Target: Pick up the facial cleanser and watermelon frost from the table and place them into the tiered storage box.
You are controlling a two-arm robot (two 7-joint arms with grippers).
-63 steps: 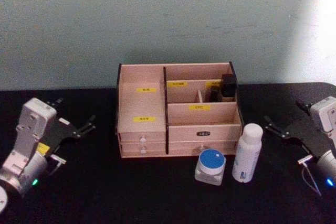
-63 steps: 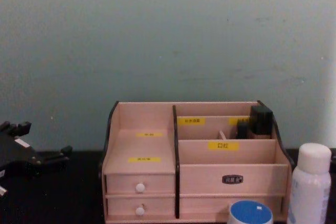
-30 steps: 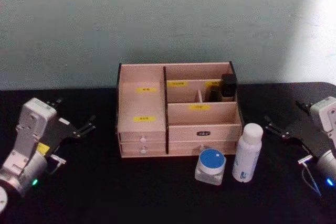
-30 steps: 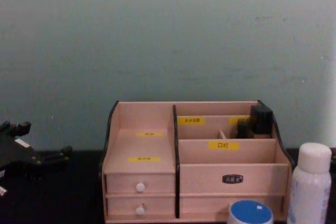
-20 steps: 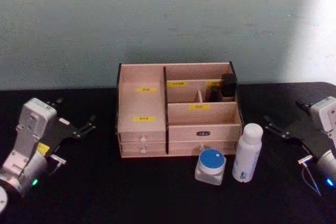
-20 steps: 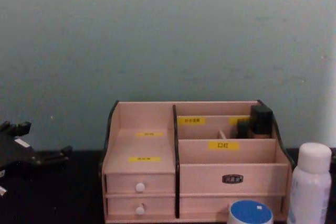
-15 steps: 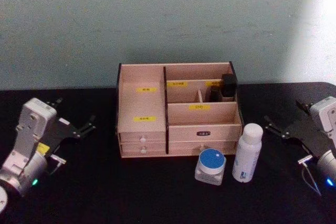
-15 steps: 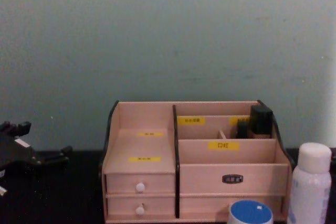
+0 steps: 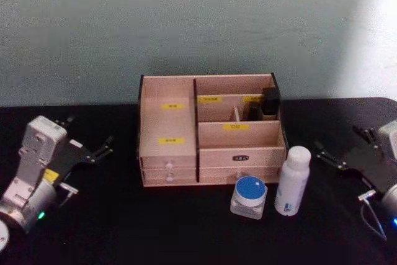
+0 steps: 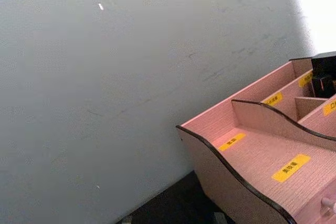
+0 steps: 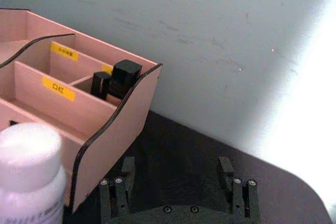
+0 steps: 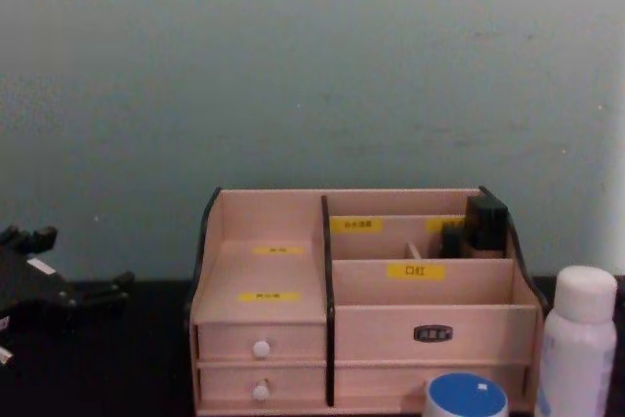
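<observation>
Head view gives you the tiered storage box (image 9: 211,131) on the table (image 9: 155,228), with the blue-lidded jar (image 9: 248,197) at its 5 o'clock and the white bottle (image 9: 292,181) at 4 o'clock. Your left gripper (image 9: 90,131) sits at 9 o'clock and your right gripper (image 9: 344,141) at 3 o'clock, both spread wide, empty.

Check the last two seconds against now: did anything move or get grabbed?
The right gripper shifted slightly down and to the right in the head view, a little farther from the white bottle. It is open and holds nothing. The left gripper, also open and empty, the white bottle, the blue-lidded jar and the tiered storage box stayed where they were.
</observation>
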